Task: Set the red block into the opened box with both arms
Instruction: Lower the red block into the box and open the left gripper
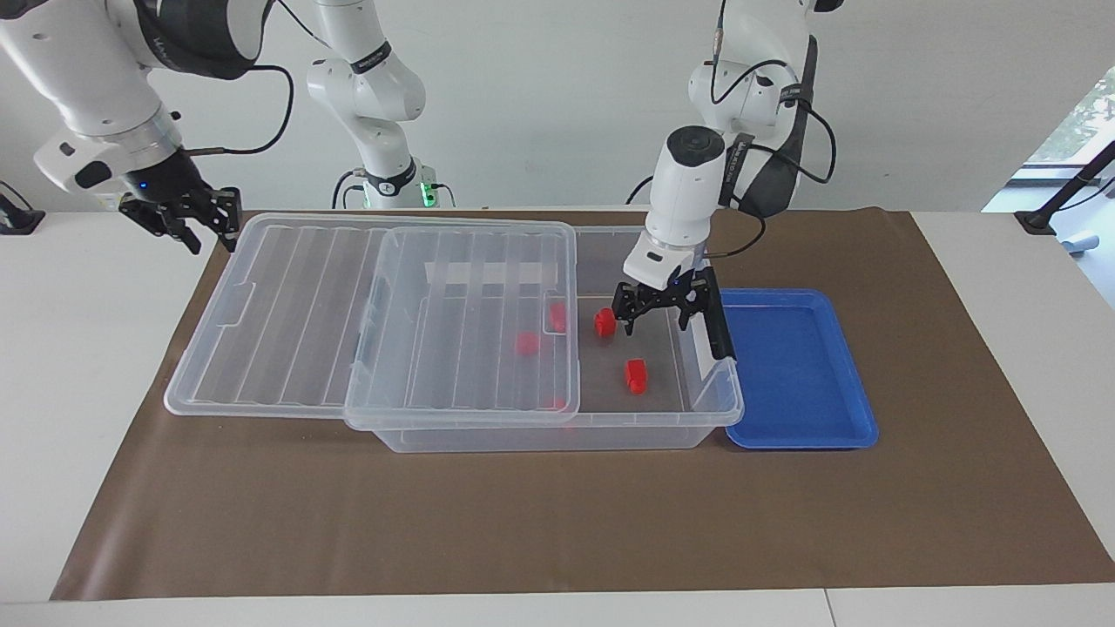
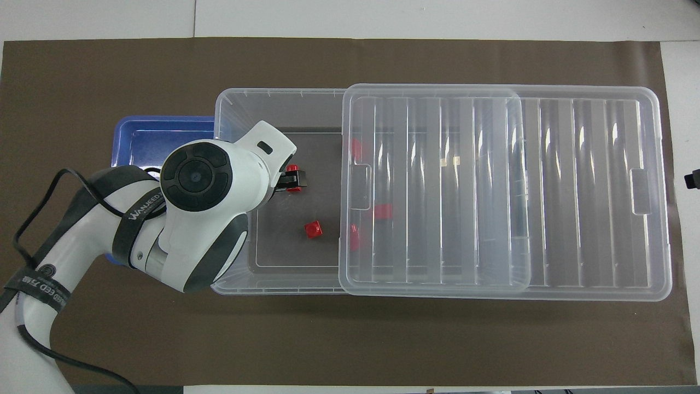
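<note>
Block (image 1: 635, 374) lies in box (image 1: 557, 433): light, stiff, slick; I'd pinch flat sides. L tool (image 1: 659, 305) open above it. R tool (image 1: 185, 217) moves away from lid (image 1: 287, 305); can't tell grip.

A large clear plastic box (image 1: 557, 431) sits on the table, its ribbed clear lid (image 1: 375, 313) slid toward the right arm's end, leaving the end toward the left arm open. A small bright red block (image 1: 636, 375) with a raised stud lies on the box floor in the open part. Another red block (image 1: 604, 322) lies nearer the robots; more show through the lid.
</note>
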`<control>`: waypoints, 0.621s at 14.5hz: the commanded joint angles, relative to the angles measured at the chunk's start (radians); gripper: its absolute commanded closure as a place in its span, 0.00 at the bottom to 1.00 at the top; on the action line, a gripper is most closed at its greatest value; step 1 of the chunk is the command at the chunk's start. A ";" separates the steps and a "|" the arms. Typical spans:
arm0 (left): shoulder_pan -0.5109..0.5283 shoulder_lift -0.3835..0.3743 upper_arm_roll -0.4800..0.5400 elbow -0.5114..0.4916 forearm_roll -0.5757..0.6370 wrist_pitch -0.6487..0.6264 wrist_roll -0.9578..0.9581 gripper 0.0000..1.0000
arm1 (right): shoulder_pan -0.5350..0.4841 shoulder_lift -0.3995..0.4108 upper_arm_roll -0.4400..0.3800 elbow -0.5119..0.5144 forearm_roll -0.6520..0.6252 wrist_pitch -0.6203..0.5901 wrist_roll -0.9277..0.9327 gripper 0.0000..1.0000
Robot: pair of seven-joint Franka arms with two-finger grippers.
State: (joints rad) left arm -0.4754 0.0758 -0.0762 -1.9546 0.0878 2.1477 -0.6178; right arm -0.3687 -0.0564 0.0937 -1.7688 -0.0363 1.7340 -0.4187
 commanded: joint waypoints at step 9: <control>0.279 -0.126 0.012 0.038 -0.138 -0.199 0.410 0.00 | -0.042 0.055 0.014 -0.161 -0.001 0.202 -0.003 1.00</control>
State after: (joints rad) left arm -0.2456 -0.0298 -0.0585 -1.9492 -0.0268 2.0189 -0.2824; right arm -0.4341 0.0218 0.1002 -1.8862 -0.0360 1.9062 -0.4584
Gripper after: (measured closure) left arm 0.000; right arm 0.991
